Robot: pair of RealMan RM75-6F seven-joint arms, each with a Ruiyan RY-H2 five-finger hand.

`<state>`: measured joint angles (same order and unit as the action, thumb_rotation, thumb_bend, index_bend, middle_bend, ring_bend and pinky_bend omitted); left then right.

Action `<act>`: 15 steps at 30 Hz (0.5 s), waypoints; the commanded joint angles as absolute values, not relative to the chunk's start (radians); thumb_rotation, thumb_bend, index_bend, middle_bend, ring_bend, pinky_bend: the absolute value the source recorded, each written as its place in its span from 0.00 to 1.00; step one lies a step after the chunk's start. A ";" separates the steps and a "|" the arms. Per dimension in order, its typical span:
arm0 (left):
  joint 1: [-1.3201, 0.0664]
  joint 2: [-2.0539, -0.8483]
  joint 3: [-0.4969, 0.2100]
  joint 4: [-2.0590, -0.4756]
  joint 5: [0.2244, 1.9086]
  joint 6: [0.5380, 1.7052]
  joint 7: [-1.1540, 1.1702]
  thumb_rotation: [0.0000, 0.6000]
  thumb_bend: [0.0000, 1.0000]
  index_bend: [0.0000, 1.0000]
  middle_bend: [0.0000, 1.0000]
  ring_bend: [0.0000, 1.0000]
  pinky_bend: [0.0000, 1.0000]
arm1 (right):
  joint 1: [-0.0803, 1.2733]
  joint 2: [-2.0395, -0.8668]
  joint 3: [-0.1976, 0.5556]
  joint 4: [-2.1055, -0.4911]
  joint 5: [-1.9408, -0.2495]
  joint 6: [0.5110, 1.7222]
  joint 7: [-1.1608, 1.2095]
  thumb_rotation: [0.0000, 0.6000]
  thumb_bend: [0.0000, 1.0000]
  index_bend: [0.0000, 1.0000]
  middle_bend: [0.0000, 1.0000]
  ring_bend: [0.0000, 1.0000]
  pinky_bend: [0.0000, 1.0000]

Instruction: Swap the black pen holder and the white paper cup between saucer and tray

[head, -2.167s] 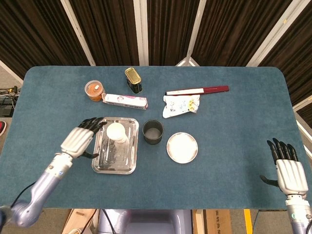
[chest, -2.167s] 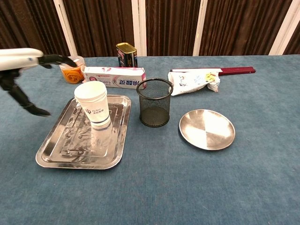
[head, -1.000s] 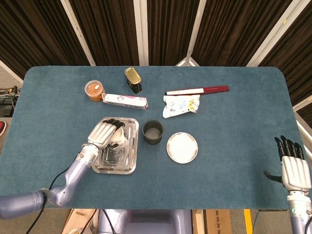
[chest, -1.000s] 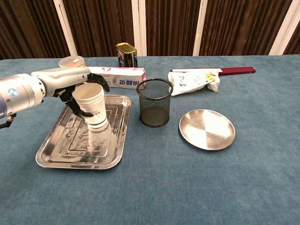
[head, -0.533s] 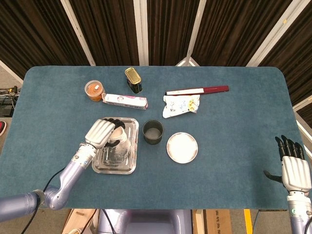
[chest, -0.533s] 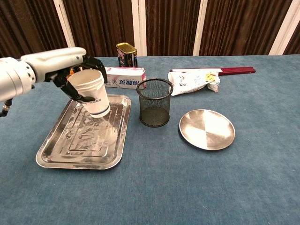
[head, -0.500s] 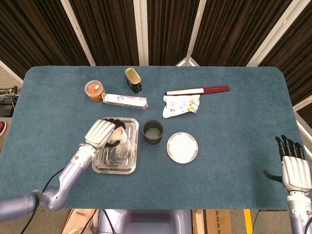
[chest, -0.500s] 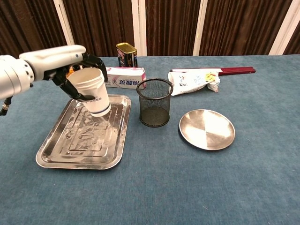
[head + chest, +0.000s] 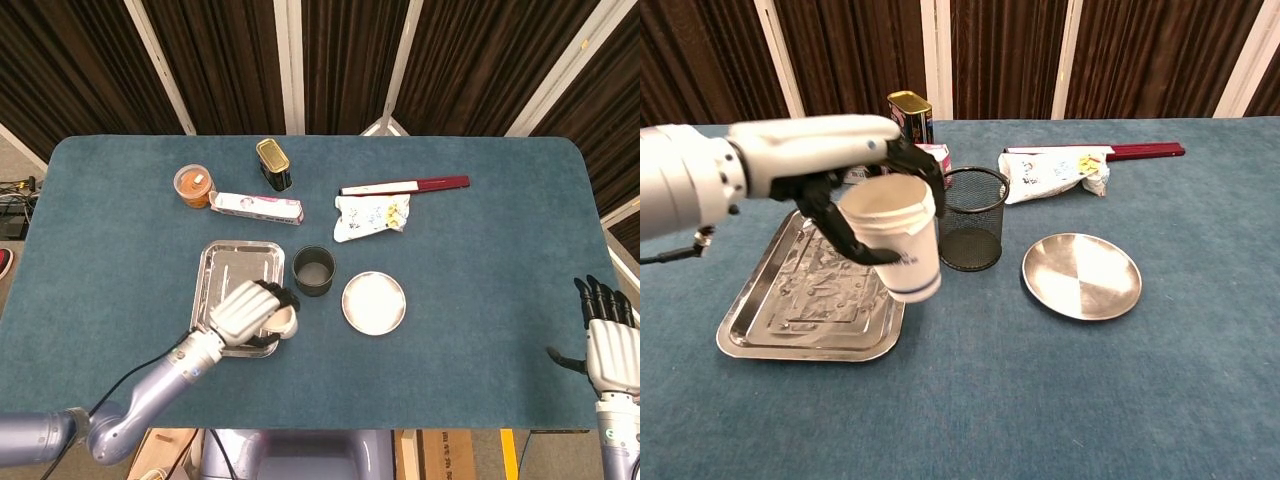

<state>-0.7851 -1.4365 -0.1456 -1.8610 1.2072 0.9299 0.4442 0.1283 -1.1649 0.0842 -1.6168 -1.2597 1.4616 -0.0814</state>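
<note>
My left hand (image 9: 248, 313) (image 9: 830, 170) grips the white paper cup (image 9: 895, 238) (image 9: 283, 321), held upright in the air over the near right corner of the steel tray (image 9: 226, 272) (image 9: 800, 300). The black mesh pen holder (image 9: 314, 271) (image 9: 972, 218) stands on the cloth between the tray and the round saucer (image 9: 373, 302) (image 9: 1081, 275), which has nothing on it. My right hand (image 9: 609, 345) hovers at the table's near right edge, fingers spread, holding nothing; only the head view shows it.
Along the back lie a toothpaste box (image 9: 257, 208), a gold tin can (image 9: 273, 164) (image 9: 909, 116), an orange-lidded tub (image 9: 193, 185), a crumpled white packet (image 9: 371, 216) (image 9: 1054, 172) and a dark red flat stick (image 9: 405, 186) (image 9: 1140, 151).
My left hand has closed on the cup, lifted it out of the tray and carried it right and toward me. The right hand has barely moved.
</note>
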 commanded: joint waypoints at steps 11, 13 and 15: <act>-0.869 -1.676 -0.110 -1.724 1.105 1.001 0.747 1.00 0.46 0.37 0.32 0.33 0.40 | 0.102 -1.144 0.114 -1.608 -1.258 1.475 -0.024 1.00 0.00 0.00 0.00 0.01 0.00; -0.877 -1.695 -0.113 -1.705 1.104 1.006 0.762 1.00 0.44 0.37 0.32 0.32 0.40 | 0.099 -1.141 0.116 -1.609 -1.259 1.474 -0.019 1.00 0.00 0.00 0.00 0.01 0.00; -0.884 -1.716 -0.115 -1.681 1.109 1.014 0.778 1.00 0.44 0.37 0.31 0.32 0.40 | 0.098 -1.142 0.119 -1.606 -1.261 1.474 -0.014 1.00 0.00 0.00 0.00 0.01 0.00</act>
<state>-0.8765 -1.7033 -0.1146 -1.6944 1.1078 1.0071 0.7683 0.0983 -1.1417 0.1189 -1.6064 -1.2609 1.4737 -0.0142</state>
